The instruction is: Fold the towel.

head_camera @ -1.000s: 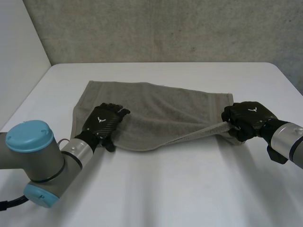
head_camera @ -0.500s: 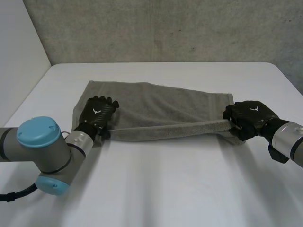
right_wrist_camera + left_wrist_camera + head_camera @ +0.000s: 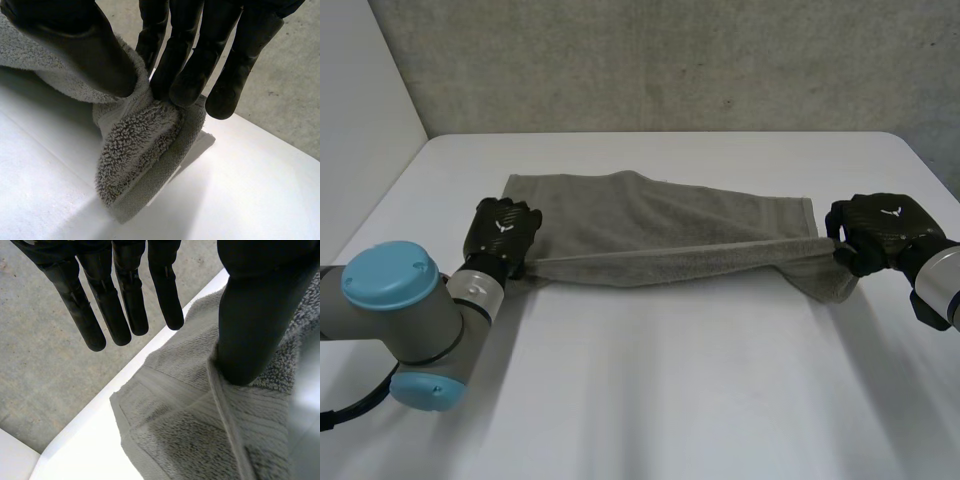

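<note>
**Towel pulled taut between two hands**

In the head view, the grey towel (image 3: pixel 660 225) lies across the far half of the white counter (image 3: pixel 670 400), running from 9 o'clock to 3 o'clock. Its near edge is drawn into a tight band between the two hands. The left hand (image 3: pixel 502 233) sits at the 9 o'clock end, on the near corner. The right hand (image 3: pixel 882 228) is at the 3 o'clock end, with a bunch of cloth sagging beneath it toward 6 o'clock.

That view gives the backs of both hands; the wrist views tell the grips. In the left wrist view, the fingers (image 3: pixel 122 305) are straight and slightly spread. They are clear of the cloth and point out past the counter's edge at the grey wall (image 3: pixel 40 365). The thumb (image 3: pixel 252 335) presses its tip onto the towel beside a raised hem. In the right wrist view, the fingers (image 3: pixel 192 65) and thumb (image 3: pixel 95 55) close together on a thick wad of towel. The wad droops from the pinch toward the counter.
</note>
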Motion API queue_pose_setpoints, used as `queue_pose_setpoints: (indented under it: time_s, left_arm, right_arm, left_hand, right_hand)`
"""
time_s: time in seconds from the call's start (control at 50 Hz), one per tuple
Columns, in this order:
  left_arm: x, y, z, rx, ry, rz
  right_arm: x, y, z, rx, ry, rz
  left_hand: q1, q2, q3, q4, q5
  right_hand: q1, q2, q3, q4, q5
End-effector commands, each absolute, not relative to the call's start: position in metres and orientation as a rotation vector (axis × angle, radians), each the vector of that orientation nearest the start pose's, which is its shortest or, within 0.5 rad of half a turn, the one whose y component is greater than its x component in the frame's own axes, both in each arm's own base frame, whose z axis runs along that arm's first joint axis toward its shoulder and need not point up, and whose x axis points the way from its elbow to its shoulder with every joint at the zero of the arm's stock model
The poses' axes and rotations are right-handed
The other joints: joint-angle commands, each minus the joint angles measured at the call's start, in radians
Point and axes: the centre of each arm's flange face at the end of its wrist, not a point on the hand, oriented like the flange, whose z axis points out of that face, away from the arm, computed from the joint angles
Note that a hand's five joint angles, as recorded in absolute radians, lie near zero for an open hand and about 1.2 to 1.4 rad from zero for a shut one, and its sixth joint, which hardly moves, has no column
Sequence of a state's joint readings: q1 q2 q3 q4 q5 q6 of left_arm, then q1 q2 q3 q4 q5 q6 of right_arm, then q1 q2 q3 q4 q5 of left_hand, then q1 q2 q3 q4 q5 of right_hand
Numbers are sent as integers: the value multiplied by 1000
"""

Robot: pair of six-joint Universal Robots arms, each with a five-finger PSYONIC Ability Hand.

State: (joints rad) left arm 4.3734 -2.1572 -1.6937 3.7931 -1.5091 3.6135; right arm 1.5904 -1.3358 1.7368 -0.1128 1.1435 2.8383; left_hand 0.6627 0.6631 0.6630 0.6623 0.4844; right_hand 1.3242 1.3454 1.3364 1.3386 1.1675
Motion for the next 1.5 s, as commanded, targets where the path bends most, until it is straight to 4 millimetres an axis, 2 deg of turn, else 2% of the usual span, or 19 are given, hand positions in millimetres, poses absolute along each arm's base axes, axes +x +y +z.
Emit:
queue_pose_setpoints:
  time_s: [0.02, 0.16, 0.28, 0.36, 0.52, 0.58, 0.66, 0.8, 0.9, 1.0, 1.1, 1.14, 1.22, 1.24, 1.26, 1.3, 1.38, 1.42, 1.5]
  left_arm:
    - [-256, -315, 125, 954, 2056, -2111]
    - [-251, -305, 119, 976, 2103, -2062]
    - [-242, -296, 153, 949, 2081, -2088]
    - [-236, -289, 182, 918, 2023, -2143]
    - [-212, -257, 279, 811, 1823, -2296]
    - [-210, -250, 287, 828, 1827, -2297]
    - [-207, -234, 293, 906, 1887, -2249]
    - [-207, -235, 269, 1019, 1966, -2082]
    - [-216, -269, 214, 1137, 2098, -1871]
    - [-230, -310, 197, 1141, 2091, -1881]
    - [-249, -354, 220, 1074, 1909, -2078]
    - [-254, -369, 241, 995, 1799, -2188]
    - [-251, -395, 320, 591, 1436, -2504]
    - [-246, -394, 349, 460, 1307, -2587]
    - [-246, -394, 349, 459, 1306, -2588]
    - [-239, -384, 389, 318, 1114, -2684]
    - [-238, -378, 391, 329, 1131, -2677]
    - [-238, -378, 383, 354, 1193, -2650]
    - [-239, -375, 334, 495, 1445, -2517]
  right_arm:
    - [176, -304, 199, -755, 2241, -1791]
    - [177, -304, 201, -769, 2229, -1790]
    - [179, -308, 213, -791, 2199, -1842]
    - [176, -301, 260, -833, 2112, -1995]
    - [172, -275, 349, -930, 1965, -2256]
    - [164, -272, 370, -972, 1982, -2309]
    - [159, -269, 372, -1049, 2070, -2261]
    - [162, -282, 299, -1455, 2350, -1770]
    - [173, -291, 265, -1571, 2428, -1597]
    - [204, -309, 248, -1654, 2374, -1614]
    - [226, -348, 262, -1614, 2239, -2005]
    - [232, -378, 298, -1399, 2060, -2453]
    - [238, -387, 345, -1129, 1744, -2842]
    - [237, -383, 371, -1000, 1575, -2987]
    - [237, -378, 385, -938, 1480, -3048]
    - [236, -373, 391, -917, 1453, -3054]
    - [235, -370, 386, -953, 1523, -2998]
    - [236, -366, 366, -1065, 1675, -2832]
    - [238, -361, 341, -1177, 1803, -2651]
  left_hand:
    - [126, 126, 126, 126, 130]
    - [733, 732, 732, 733, 736]
    - [734, 733, 733, 734, 737]
    - [734, 733, 733, 734, 737]
    - [734, 733, 733, 734, 737]
    - [734, 733, 733, 734, 737]
    - [734, 733, 733, 734, 737]
    - [734, 733, 733, 734, 737]
    - [734, 733, 733, 734, 737]
    - [734, 733, 733, 734, 737]
    - [734, 733, 733, 734, 737]
    - [734, 733, 733, 734, 737]
    - [734, 733, 733, 734, 737]
    - [734, 733, 733, 734, 737]
    - [734, 733, 733, 734, 737]
    - [734, 733, 733, 734, 737]
    - [734, 733, 733, 734, 737]
    - [734, 733, 733, 734, 737]
    - [734, 733, 733, 734, 737]
  right_hand:
    - [72, 51, 60, 58, 54]
    - [72, 51, 60, 58, 54]
    - [72, 51, 60, 58, 54]
    - [72, 51, 60, 58, 54]
    - [72, 51, 60, 58, 54]
    - [72, 51, 60, 58, 54]
    - [72, 51, 60, 58, 54]
    - [72, 51, 60, 58, 54]
    - [72, 51, 60, 58, 54]
    - [72, 51, 60, 58, 54]
    - [72, 51, 60, 58, 54]
    - [72, 51, 60, 58, 54]
    - [72, 51, 60, 58, 54]
    - [72, 51, 60, 58, 54]
    - [72, 51, 60, 58, 54]
    - [72, 51, 60, 58, 54]
    - [72, 51, 60, 58, 54]
    - [72, 51, 60, 58, 54]
    - [72, 51, 60, 58, 54]
